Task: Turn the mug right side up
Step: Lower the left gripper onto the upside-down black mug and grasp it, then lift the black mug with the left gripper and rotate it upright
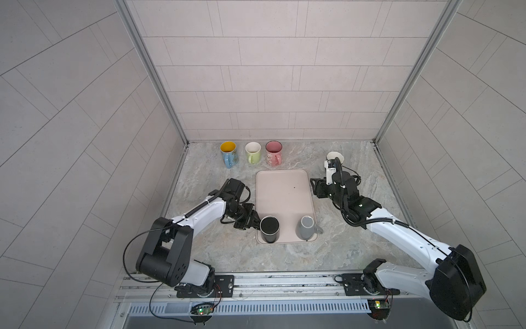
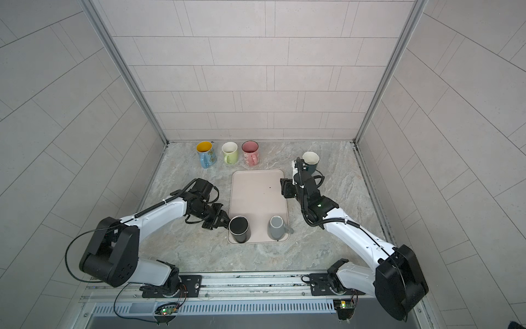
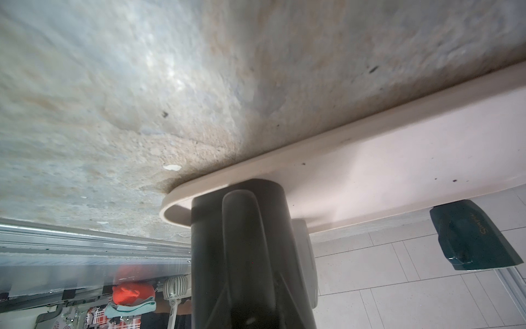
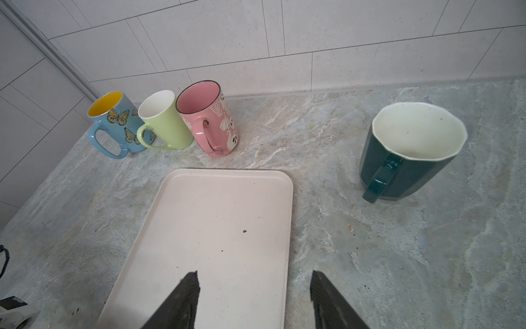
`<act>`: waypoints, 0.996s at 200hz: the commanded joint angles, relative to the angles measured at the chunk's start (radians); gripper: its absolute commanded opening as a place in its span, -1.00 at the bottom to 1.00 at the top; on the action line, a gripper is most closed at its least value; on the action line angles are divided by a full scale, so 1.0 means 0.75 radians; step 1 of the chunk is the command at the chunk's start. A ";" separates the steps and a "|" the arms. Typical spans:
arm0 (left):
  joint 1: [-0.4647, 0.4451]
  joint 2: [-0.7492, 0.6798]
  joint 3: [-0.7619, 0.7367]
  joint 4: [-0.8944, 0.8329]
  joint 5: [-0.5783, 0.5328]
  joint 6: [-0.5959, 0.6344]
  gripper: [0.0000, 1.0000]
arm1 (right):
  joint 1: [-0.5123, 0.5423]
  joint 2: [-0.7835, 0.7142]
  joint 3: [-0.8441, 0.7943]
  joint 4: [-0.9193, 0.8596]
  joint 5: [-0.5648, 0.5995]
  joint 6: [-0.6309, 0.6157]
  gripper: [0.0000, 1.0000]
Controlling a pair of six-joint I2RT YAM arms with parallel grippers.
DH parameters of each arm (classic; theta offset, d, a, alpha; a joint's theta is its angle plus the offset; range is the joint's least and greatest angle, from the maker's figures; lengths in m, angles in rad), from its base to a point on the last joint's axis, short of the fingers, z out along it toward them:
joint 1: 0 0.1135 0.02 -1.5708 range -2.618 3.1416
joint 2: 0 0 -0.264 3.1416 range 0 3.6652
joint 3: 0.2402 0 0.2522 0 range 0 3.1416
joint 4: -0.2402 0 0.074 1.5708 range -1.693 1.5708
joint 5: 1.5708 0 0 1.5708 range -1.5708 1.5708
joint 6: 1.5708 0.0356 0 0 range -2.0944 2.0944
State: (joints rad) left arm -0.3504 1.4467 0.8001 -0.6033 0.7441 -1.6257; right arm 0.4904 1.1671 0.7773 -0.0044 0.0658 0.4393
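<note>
The counter (image 1: 227,256) carries a pink tray (image 1: 281,193) at its middle, which seems to be the holding place for mugs not yet turned. Two stand at its near end, apparently mouth down: the black mug (image 1: 269,232) in the near left corner and the grey mug (image 1: 306,229) beside it, apart. The left gripper (image 1: 255,223) reaches in low from the tray's left edge and meets the black mug's side. Its wrist view shows the counter overhead, so the wrist is rolled over, probably so that unrolling it will bring the mug upright. The handle (image 3: 242,242) fills that view, but the jaws are not clearly seen, so I cannot tell whether they have gripped it. The right gripper (image 4: 254,282) hangs over the tray's right edge, jaws apart and empty, likely keeping out of the way. Along the back wall the blue mug (image 1: 228,156), green mug (image 1: 253,153) and pink mug (image 1: 273,153) stand mouth up off the tray, as does the teal mug (image 4: 410,171) at right, likely the finished ones.
</note>
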 commanded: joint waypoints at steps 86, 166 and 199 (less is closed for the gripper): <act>-0.005 0.083 0.184 0.204 -0.003 0.233 -1.00 | -0.003 -0.013 -0.013 0.001 0.048 0.006 0.26; -0.005 0.093 0.529 0.153 -0.099 0.829 -1.00 | -0.020 -0.069 0.032 -0.087 0.069 -0.052 0.26; -0.007 0.002 0.462 0.410 -0.075 0.989 -1.00 | -0.021 -0.076 0.092 -0.141 0.026 -0.076 0.16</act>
State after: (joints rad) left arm -0.3538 1.5372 1.1599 -0.4770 0.6487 -1.0309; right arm 0.4770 1.1362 0.7918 -0.0654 0.0975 0.4061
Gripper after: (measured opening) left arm 0.195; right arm 0.598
